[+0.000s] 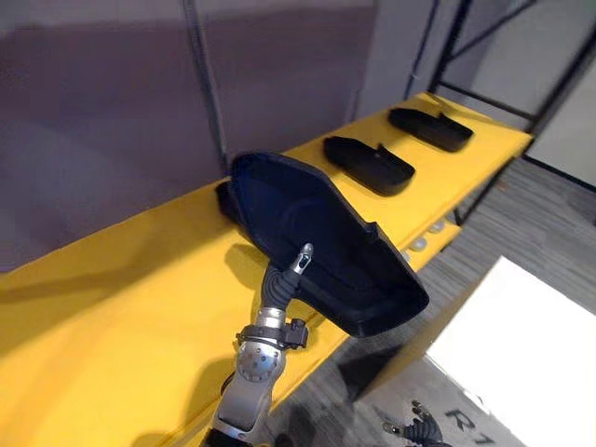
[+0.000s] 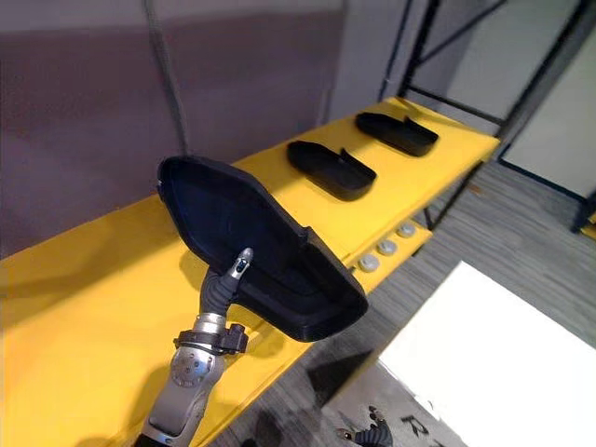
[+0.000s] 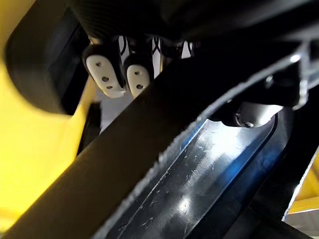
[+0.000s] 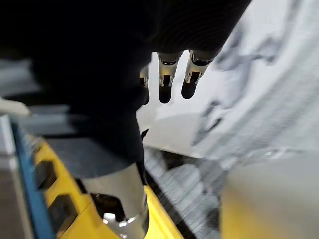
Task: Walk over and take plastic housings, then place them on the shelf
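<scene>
Left hand (image 1: pixel 277 289) pinches a big black housing (image 1: pixel 326 242), holding it up over the yellow shelf (image 1: pixel 121 317) where more housings (image 1: pixel 368 165) lie; right hand (image 4: pixel 166 82) hangs loose with nothing in it.

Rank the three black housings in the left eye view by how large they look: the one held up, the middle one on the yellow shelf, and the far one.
1. held housing, in the left hand: largest, but nearest the camera.
2. middle housing.
3. far housing: slightly smaller, perhaps only from distance.

White box (image 1: pixel 521 345) on grey floor (image 1: pixel 549 200)
</scene>
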Controlling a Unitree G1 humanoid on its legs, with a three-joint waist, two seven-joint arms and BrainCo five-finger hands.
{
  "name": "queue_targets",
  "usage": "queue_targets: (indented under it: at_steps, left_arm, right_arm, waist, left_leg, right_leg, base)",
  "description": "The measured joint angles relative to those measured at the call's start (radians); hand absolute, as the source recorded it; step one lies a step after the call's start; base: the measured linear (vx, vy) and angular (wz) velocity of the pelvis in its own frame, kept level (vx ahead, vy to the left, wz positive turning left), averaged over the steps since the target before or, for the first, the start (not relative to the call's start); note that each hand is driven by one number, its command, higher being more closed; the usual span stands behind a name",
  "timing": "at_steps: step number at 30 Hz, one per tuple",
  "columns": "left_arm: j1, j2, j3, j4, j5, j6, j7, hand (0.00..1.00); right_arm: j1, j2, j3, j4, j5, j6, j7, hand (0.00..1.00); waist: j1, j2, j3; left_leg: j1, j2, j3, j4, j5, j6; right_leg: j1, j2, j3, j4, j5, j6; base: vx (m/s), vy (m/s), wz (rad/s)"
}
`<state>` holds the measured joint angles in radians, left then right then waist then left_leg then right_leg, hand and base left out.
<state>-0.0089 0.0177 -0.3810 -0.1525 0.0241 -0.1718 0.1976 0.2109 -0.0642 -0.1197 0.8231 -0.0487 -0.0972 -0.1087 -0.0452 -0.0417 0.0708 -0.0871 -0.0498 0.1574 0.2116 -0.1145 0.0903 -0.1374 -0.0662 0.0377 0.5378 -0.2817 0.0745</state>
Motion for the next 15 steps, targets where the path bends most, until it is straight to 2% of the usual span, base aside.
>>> queue_targets:
  at_steps: [2, 3, 5, 7, 9, 11, 15]
  left_arm:
    - [0.001, 0.000, -0.020, -0.025, 0.014, 0.000, 0.000, 1.00]
    - [0.012, -0.017, -0.019, -0.041, 0.027, -0.005, 0.000, 1.00]
    - [0.018, -0.023, -0.018, -0.063, 0.037, -0.005, -0.001, 1.00]
    - [0.028, -0.024, -0.015, -0.111, 0.040, -0.006, -0.001, 1.00]
    - [0.055, -0.028, 0.003, -0.140, 0.041, -0.010, -0.002, 1.00]
    - [0.091, -0.034, 0.023, -0.146, 0.041, -0.011, 0.001, 1.00]
    - [0.138, -0.036, 0.069, -0.146, 0.040, -0.011, 0.018, 1.00]
  right_arm:
    - [0.044, 0.013, 0.001, -0.032, 0.004, 0.000, 0.001, 0.00]
    - [0.062, 0.025, -0.018, -0.034, 0.006, 0.004, 0.007, 0.00]
    - [0.074, 0.027, -0.016, -0.046, 0.007, 0.009, 0.014, 0.00]
    - [0.079, 0.029, -0.015, -0.064, 0.008, 0.009, 0.014, 0.00]
    - [0.079, 0.034, -0.015, -0.070, 0.008, 0.009, 0.014, 0.00]
    - [0.079, 0.047, -0.005, -0.079, 0.008, 0.008, 0.013, 0.00]
    - [0.078, 0.064, 0.037, -0.096, 0.007, 0.007, 0.013, 0.00]
  waist:
    - [0.005, -0.029, -0.004]
    - [0.019, -0.040, -0.012]
    - [0.023, -0.028, -0.021]
    - [0.040, -0.022, -0.025]
    - [0.040, -0.024, -0.042]
    - [0.062, -0.030, -0.050]
    - [0.078, -0.033, -0.053]
  left_leg:
    - [0.000, -0.036, -0.056, 0.017, -0.010, -0.012]
    - [-0.009, -0.028, -0.060, 0.055, -0.042, -0.025]
    - [-0.021, 0.007, -0.034, 0.082, -0.054, -0.039]
    - [-0.024, 0.028, -0.028, 0.085, -0.051, -0.045]
    - [-0.016, 0.031, -0.040, 0.071, -0.048, -0.053]
    - [0.005, 0.030, -0.043, 0.049, -0.041, -0.063]
    - [0.002, 0.025, -0.064, 0.039, -0.027, -0.075]
  right_leg:
    - [-0.002, -0.004, 0.039, -0.083, 0.030, -0.020]
    - [0.022, -0.021, -0.004, -0.127, 0.039, -0.020]
    - [0.041, -0.012, -0.039, -0.157, 0.044, -0.028]
    - [0.070, 0.001, -0.063, -0.189, 0.052, -0.039]
    - [0.091, 0.006, -0.075, -0.220, 0.057, -0.044]
    - [0.121, 0.008, -0.080, -0.256, 0.067, -0.046]
    - [0.142, 0.006, -0.111, -0.286, 0.080, -0.045]
  base:
    - [0.12, -0.259, 1.31]
    - [0.15, -0.263, 0.91]
    - [0.12, -0.178, 0.62]
    - [0.11, -0.125, 0.25]
    - [0.12, -0.075, 0.15]
    - [0.13, -0.031, 0.09]
    - [0.05, -0.008, 0.29]
